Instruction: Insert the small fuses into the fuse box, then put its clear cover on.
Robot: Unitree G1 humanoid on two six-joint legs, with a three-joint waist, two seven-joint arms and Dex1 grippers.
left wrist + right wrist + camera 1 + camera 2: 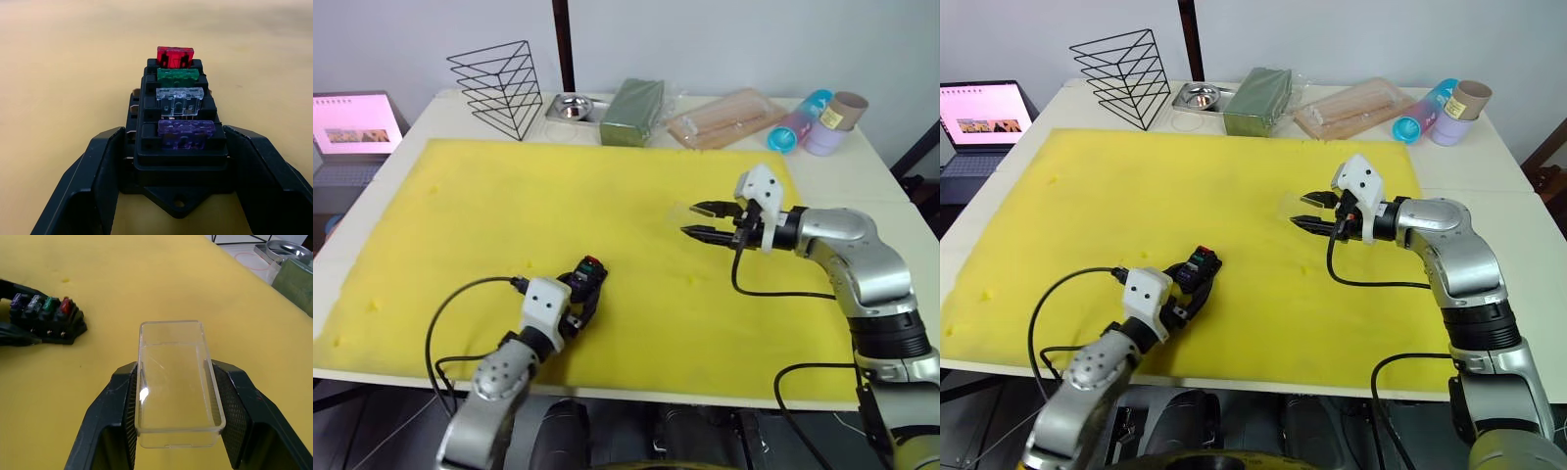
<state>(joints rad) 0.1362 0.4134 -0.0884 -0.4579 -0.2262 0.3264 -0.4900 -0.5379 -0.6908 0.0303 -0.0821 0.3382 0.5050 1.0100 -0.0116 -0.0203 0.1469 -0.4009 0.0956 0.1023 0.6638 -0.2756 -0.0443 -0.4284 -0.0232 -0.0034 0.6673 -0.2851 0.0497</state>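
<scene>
Left gripper [584, 294]: nearest the camera, low over the front of the yellow foam mat [509, 215]; its two black fingers [98, 171] press against the sides of the fuse box, one on each flank.
Fuse box [178, 142]: black block resting on the mat between the left fingers, at the front of the mat and left of its middle.
Small fuses [180, 98]: all four stand seated in a row on top of the box; going outward from the gripper they run purple, clear, green, red.
Right gripper [705, 221]: raised above the right half of the mat, pointing toward the robot's left, fingers pinching the clear cover by its long sides.
Clear cover [176, 382]: transparent rectangular cap clamped between the right fingers [239, 416], off the mat, well apart from the fuse box.
Mat: covers most of the white table [891, 186].
Far edge of the table: a black wire rack [499, 86], a small metal dish [573, 106], a green block [634, 110] and a clear bag of sticks [724, 117].
Far right corner: a blue-and-pink tube [800, 121] lying down beside a pale cup with a cardboard roll [837, 119].
Left of the table: an open laptop [352, 127] with a lit pink screen.
</scene>
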